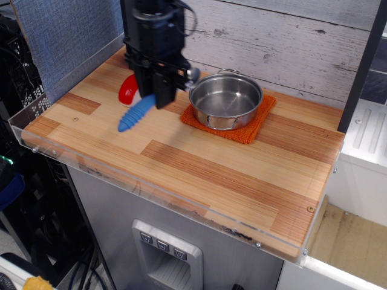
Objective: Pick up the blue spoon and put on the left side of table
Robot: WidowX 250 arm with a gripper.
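Note:
My black gripper (155,95) hangs over the left half of the wooden table (199,163), shut on the blue spoon (136,113). The ribbed blue handle slants down to the left from between the fingers, its tip just above the planks. A bit of the silver bowl (191,74) pokes out to the right of the gripper. I cannot tell whether the handle tip touches the wood.
A red-and-white sushi toy (126,90) lies right behind the gripper, partly hidden by it. A steel pot (225,100) rests on an orange cloth (254,124) at centre back. A dark post (134,30) stands at the back left. Clear acrylic (36,109) edges the left side.

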